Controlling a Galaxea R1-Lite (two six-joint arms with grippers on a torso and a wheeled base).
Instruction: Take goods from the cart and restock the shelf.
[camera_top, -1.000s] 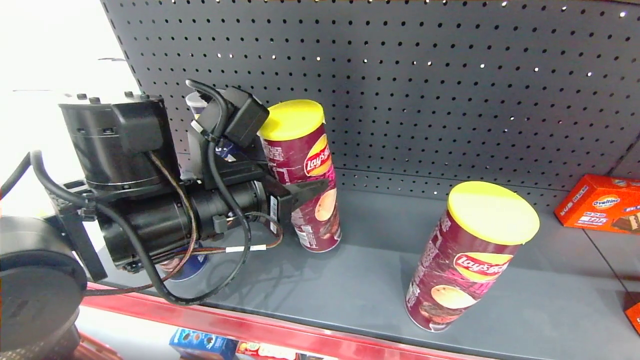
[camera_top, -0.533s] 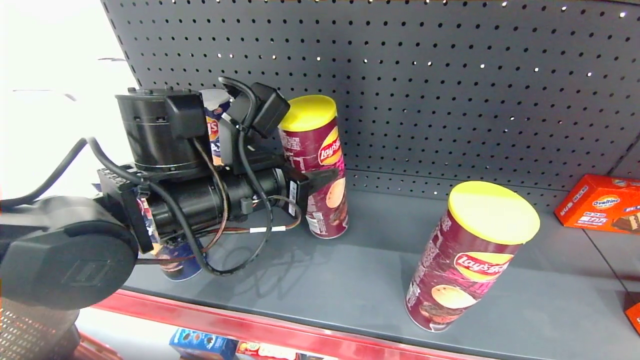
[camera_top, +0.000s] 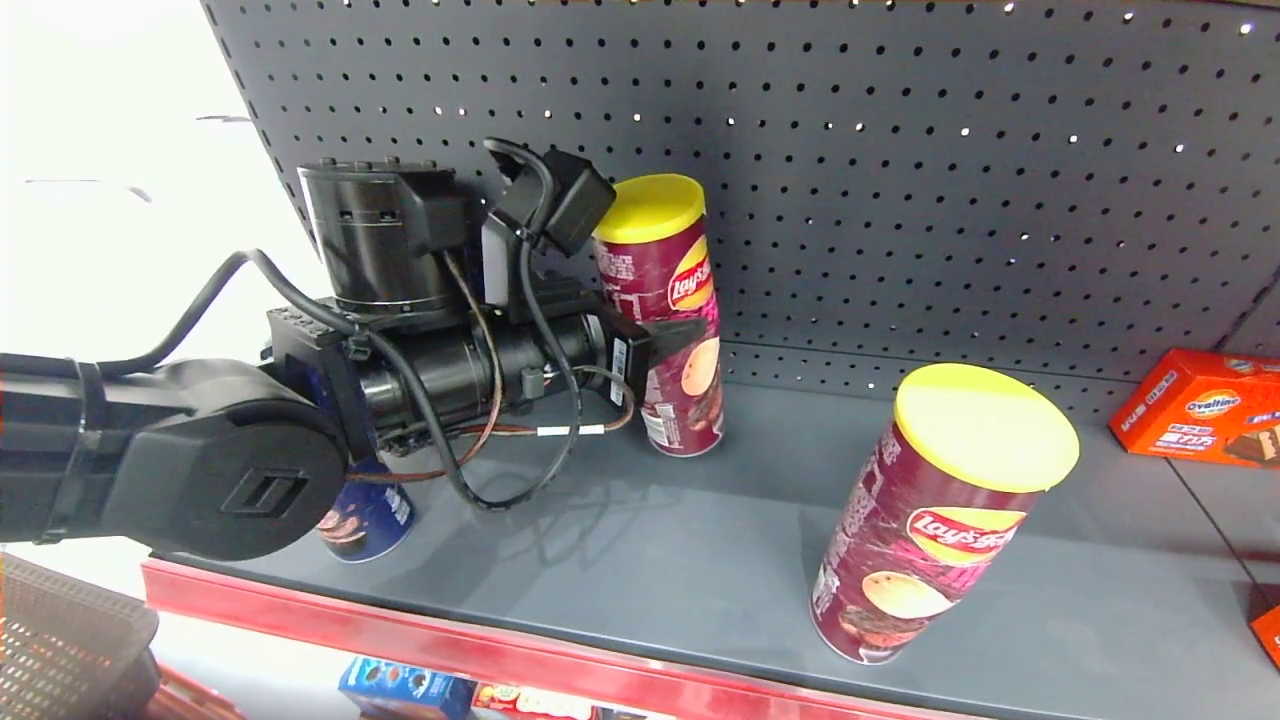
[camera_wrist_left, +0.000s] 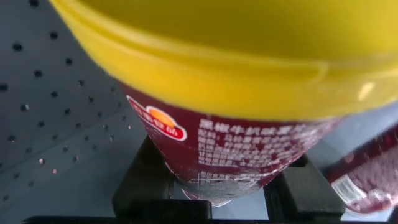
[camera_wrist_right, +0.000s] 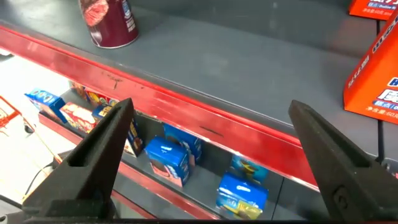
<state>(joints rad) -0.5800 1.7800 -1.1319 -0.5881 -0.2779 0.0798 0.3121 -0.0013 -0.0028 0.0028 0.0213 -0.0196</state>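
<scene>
Mid-placement: left claw (camera_top: 665, 345) clamped on a maroon chips can (camera_top: 665, 290), upper centre-left of frame.
Can upright at the back of the shelf (camera_top: 640, 560), not yet released. Second maroon can (camera_top: 940, 510) already stands lower right. Right claw (camera_wrist_right: 211, 106) spread wide, empty.

The rear maroon canister (camera_top: 668, 300) carries a round red-and-yellow logo with white script on its side, beside rows of small white characters too fine to read. The front maroon canister (camera_top: 925, 540) bears the same logo, facing the head camera. The orange box (camera_top: 1200, 408) shows a yellow oval logo and white characters, also too small to read.
</scene>
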